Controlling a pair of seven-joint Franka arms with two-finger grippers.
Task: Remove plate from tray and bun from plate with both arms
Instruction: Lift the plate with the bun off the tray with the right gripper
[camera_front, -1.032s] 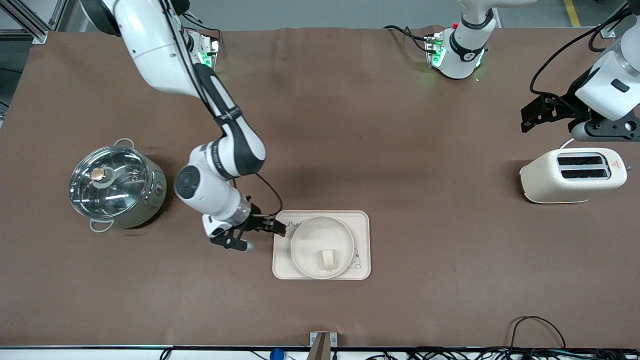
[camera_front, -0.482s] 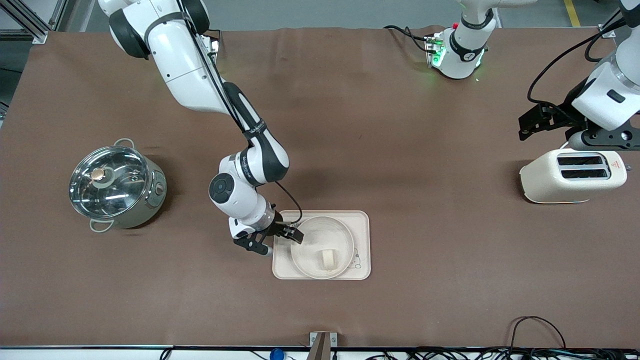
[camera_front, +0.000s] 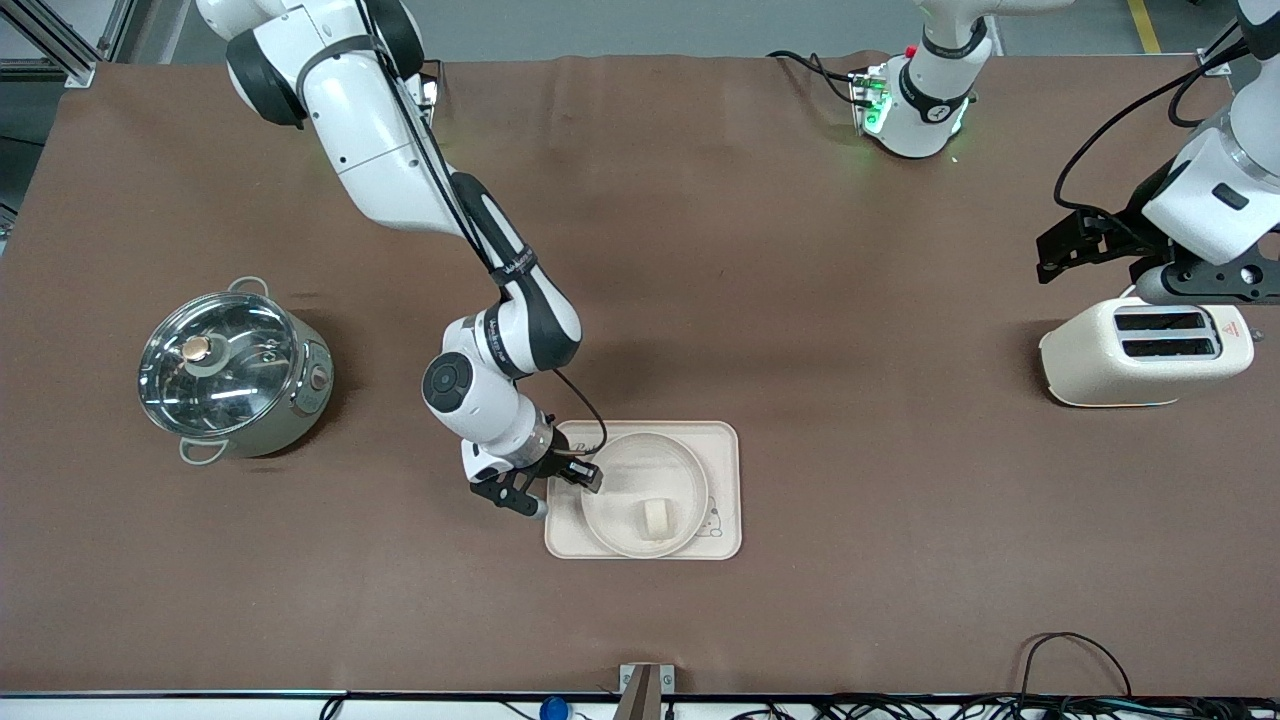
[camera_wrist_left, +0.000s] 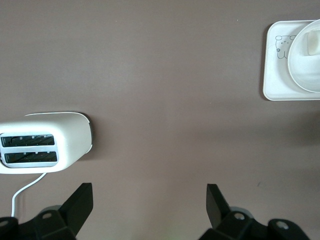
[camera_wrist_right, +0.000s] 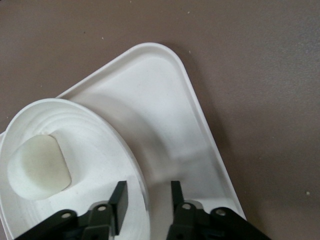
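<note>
The round cream plate (camera_front: 640, 462) sits on the cream tray (camera_front: 725, 440), and the small pale bun (camera_front: 655, 518) lies in the part of the plate nearer the front camera. My right gripper (camera_front: 585, 478) is low at the plate's edge toward the right arm's end. In the right wrist view, the right gripper (camera_wrist_right: 147, 200) straddles the plate's rim (camera_wrist_right: 142, 185). One finger is inside the plate and one over the tray (camera_wrist_right: 165, 115), with a narrow gap on each side. The bun (camera_wrist_right: 37, 167) lies apart from it. My left gripper (camera_wrist_left: 149, 200) hangs open over bare table beside the toaster.
A cream toaster (camera_front: 1145, 350) stands at the left arm's end of the table. A steel pot with a glass lid (camera_front: 235, 370) stands at the right arm's end. Cables run along the table edge nearest the front camera.
My right arm has swung from beside the tray onto the plate's edge, and its jaws have narrowed around the rim. The left arm has shifted only slightly near the toaster.
</note>
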